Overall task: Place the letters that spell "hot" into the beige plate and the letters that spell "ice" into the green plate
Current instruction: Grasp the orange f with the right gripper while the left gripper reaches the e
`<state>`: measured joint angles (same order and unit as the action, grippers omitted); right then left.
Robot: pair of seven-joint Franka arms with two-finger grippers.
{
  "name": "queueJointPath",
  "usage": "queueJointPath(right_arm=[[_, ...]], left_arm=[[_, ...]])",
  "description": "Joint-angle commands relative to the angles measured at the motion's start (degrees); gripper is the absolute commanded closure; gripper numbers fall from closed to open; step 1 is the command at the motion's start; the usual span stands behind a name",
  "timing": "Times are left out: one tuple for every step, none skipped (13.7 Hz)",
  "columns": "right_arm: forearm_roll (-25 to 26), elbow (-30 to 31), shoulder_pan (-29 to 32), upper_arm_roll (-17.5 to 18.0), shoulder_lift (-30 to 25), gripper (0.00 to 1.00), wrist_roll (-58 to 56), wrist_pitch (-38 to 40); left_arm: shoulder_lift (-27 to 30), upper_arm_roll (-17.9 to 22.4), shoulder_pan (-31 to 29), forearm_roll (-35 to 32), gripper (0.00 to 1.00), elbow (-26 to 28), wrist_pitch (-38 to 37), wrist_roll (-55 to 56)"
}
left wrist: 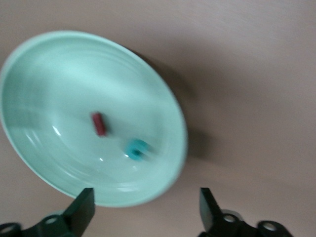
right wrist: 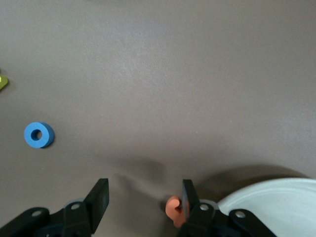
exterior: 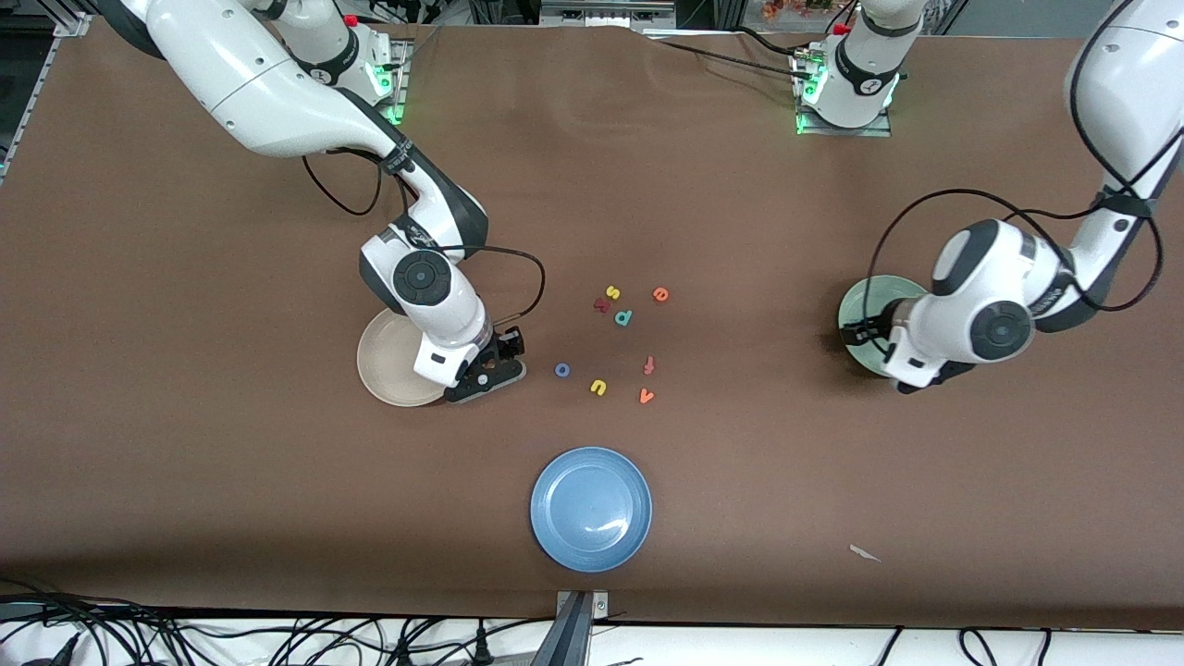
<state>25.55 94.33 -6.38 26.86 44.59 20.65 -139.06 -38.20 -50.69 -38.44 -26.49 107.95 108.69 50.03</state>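
My left gripper (left wrist: pixel 145 210) hangs open over the green plate (left wrist: pixel 59 59), which holds the dark red i (left wrist: pixel 99 123) and the teal c (left wrist: pixel 137 149). That plate (exterior: pixel 865 298) lies at the left arm's end. My right gripper (right wrist: pixel 143 197) stands open low over the table beside the beige plate (right wrist: pixel 281 207). A small orange foam piece (right wrist: pixel 173 209) rests against one finger; I cannot tell which letter it is. The blue o (right wrist: pixel 39 135) lies on the bare table ahead of it. In the front view the o (exterior: pixel 562 370), orange t (exterior: pixel 649 365) and orange e (exterior: pixel 660 294) lie mid-table.
A blue plate (exterior: pixel 591 509) sits nearest the front camera. Loose letters in the middle: yellow s (exterior: pixel 611 292), a red one (exterior: pixel 601 304), teal p (exterior: pixel 623 317), yellow u (exterior: pixel 598 387), orange v (exterior: pixel 647 397). A paper scrap (exterior: pixel 865 553) lies toward the left arm's end.
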Motion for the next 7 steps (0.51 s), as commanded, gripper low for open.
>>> queueJointPath(right_arm=[[0.9, -1.0, 0.4, 0.1, 1.6, 0.34, -1.5, -2.4], [0.9, -0.9, 0.6, 0.0, 1.6, 0.34, -1.7, -2.3], [0.9, -0.7, 0.7, 0.1, 1.6, 0.34, -2.4, -2.3], [0.9, -0.4, 0.8, 0.0, 1.6, 0.34, -3.0, -2.3], [0.9, -0.3, 0.9, -0.6, 1.5, 0.34, -3.2, -2.3], [1.2, 0.3, 0.9, -0.7, 1.4, 0.34, -3.5, -2.4], [1.3, 1.1, 1.3, -0.9, 1.0, 0.34, -4.1, -2.4]], left_arm=[[0.5, -3.0, 3.4, 0.5, 0.03, 0.3, -1.2, 10.8], [0.5, -3.2, 5.1, 2.3, 0.03, 0.2, -1.1, 14.4], [0.6, -3.4, 6.3, 4.1, 0.02, 0.0, -0.6, 17.5], [0.7, -3.8, 7.1, 5.5, 0.02, -0.1, 0.4, 20.7], [0.6, -4.8, 8.0, 6.0, 0.02, 0.2, 2.4, 24.1], [0.5, -4.9, 10.1, 6.0, 0.02, 0.6, 3.4, 27.4], [0.5, -4.9, 12.5, 6.0, 0.02, 0.8, 3.6, 29.1]])
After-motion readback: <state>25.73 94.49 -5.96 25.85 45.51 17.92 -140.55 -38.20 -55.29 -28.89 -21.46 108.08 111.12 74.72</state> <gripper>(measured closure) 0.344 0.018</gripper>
